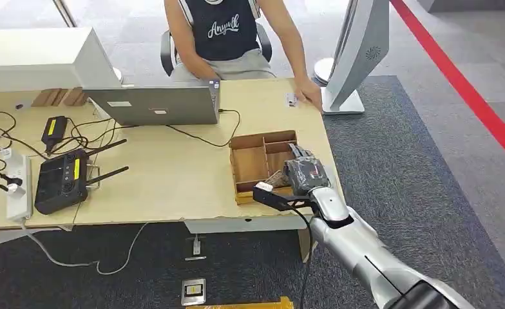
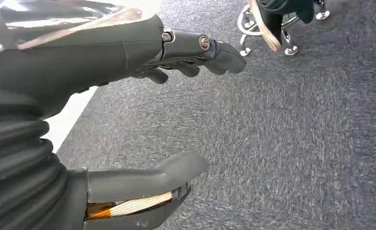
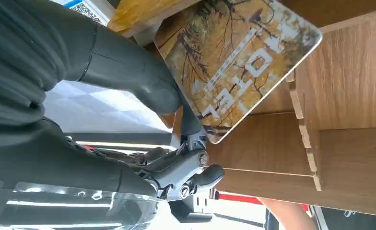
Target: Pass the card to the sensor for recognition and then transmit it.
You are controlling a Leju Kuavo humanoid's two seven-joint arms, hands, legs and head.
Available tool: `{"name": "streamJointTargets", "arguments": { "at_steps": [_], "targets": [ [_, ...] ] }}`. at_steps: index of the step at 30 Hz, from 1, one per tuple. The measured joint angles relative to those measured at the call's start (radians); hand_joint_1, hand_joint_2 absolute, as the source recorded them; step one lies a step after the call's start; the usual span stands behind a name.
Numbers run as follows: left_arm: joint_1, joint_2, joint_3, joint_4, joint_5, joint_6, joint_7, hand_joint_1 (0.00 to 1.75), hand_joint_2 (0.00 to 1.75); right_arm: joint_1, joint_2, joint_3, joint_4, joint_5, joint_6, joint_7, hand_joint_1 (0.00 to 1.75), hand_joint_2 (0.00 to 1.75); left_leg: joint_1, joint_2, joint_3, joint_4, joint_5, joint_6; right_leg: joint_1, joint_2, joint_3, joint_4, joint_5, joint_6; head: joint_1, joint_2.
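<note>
My right hand (image 1: 304,172) hovers over the near right part of a partitioned wooden box (image 1: 263,136) at the table's right end. In the right wrist view that hand (image 3: 95,72) pinches a yellow tree-print card (image 3: 239,62) marked HOTEL between thumb (image 3: 145,86) and fingers (image 3: 195,170), tilted over the box's compartments (image 3: 349,96). A small grey tag (image 1: 292,99) lies at the table's far right edge, next to a seated person's hand (image 1: 310,94). My left hand (image 2: 80,62) hangs over grey carpet, its fingers apart and holding nothing.
A laptop (image 1: 156,103), a black controller with antennas (image 1: 63,180), a power strip (image 1: 18,187) and tangled cables cover the table's left half. A white stand (image 1: 353,58) rises on the floor beside the table's far right corner. A chair base (image 2: 267,28) stands beyond my left hand.
</note>
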Motion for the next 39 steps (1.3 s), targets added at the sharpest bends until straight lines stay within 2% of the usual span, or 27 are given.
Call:
{"name": "streamJointTargets", "arguments": {
  "at_steps": [20,24,29,30,31,39],
  "targets": [
    [0.000,0.000,0.000,0.000,-0.002,0.000,-0.013,0.00,1.75,-0.009,-0.008,-0.009,-0.002,0.009,-0.023,0.019,1.75,1.75,0.000,0.000,0.000,0.000,0.000,0.000,0.000,0.000,0.000,0.000,0.000,0.000,0.000,0.000],
    [0.000,0.000,0.000,0.000,-0.002,0.000,-0.020,0.00,1.75,-0.012,-0.016,-0.018,-0.014,0.021,-0.054,0.050,1.75,1.75,0.000,0.000,0.000,0.000,0.000,0.000,0.000,0.000,0.000,0.000,0.000,0.000,0.000,0.000],
    [0.001,0.000,-0.001,0.000,-0.001,0.000,-0.032,0.00,1.75,-0.046,-0.040,-0.041,-0.050,0.021,-0.052,0.069,1.75,1.75,0.000,0.000,0.000,0.000,0.000,0.000,0.000,0.000,0.000,0.000,0.000,0.000,0.000,0.000],
    [0.001,0.000,-0.001,0.000,-0.001,0.000,-0.033,0.00,1.75,-0.050,-0.044,-0.045,-0.055,0.021,-0.052,0.069,1.29,1.75,0.000,0.000,0.000,0.000,0.000,0.000,0.000,0.000,0.000,0.000,0.000,0.000,0.000,0.000],
    [0.001,0.000,-0.001,0.000,-0.001,0.000,-0.034,0.00,1.75,-0.053,-0.047,-0.048,-0.060,0.021,-0.051,0.069,0.00,1.75,0.000,0.000,0.000,0.000,0.000,0.000,0.000,0.000,0.000,0.000,0.000,0.000,0.000,0.000],
    [0.001,0.000,-0.002,0.000,-0.002,0.000,-0.024,0.00,1.75,-0.061,-0.051,-0.061,-0.086,0.027,-0.087,0.068,0.00,1.75,0.000,0.000,0.000,0.000,0.000,0.000,0.000,0.000,0.000,0.000,0.000,0.000,0.000,0.000]
  ]
}}
